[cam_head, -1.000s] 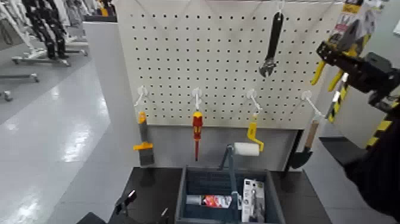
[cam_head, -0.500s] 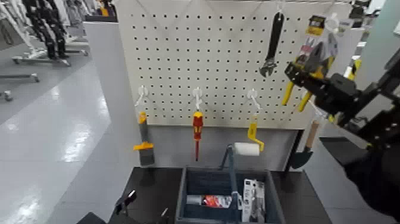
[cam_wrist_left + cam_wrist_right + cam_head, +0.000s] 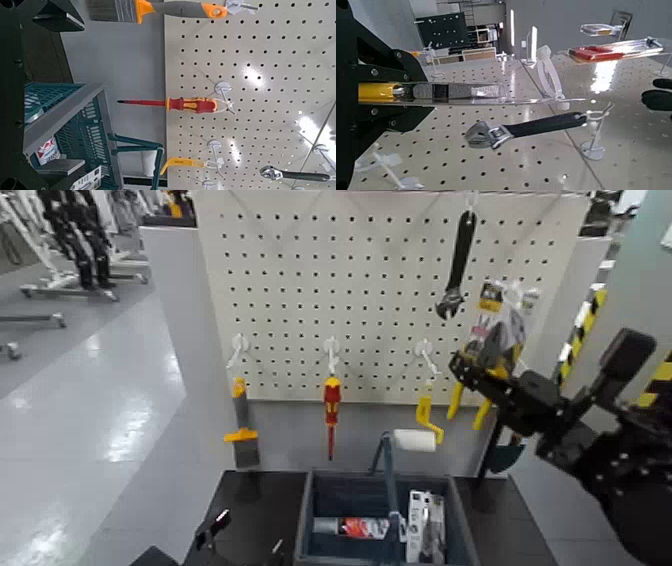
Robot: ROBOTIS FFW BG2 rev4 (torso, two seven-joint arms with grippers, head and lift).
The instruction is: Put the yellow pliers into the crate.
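The yellow pliers (image 3: pixel 495 330), on their printed card, hang in the air in front of the pegboard's right side, held by my right gripper (image 3: pixel 478 376), which is shut on them. In the right wrist view a yellow handle and the metal part of the pliers (image 3: pixel 455 93) lie between the black fingers (image 3: pixel 372 127). The dark blue-grey crate (image 3: pixel 318 490) stands on the black table below and to the left of the pliers, its handle bar upright. My left gripper (image 3: pixel 244 537) rests low at the table's near left, open and holding nothing.
On the white pegboard (image 3: pixel 300 290) hang a black wrench (image 3: pixel 458 265), a yellow-handled paint roller (image 3: pixel 420 428), a red screwdriver (image 3: pixel 331 405) and a brush (image 3: pixel 240 440). Packaged items (image 3: pixel 365 528) lie in the crate. A black-and-yellow striped post (image 3: pixel 585 315) stands at the right.
My right gripper has carried the pliers down and to the left, from beyond the pegboard's upper right edge to in front of its right side, closer to the crate.
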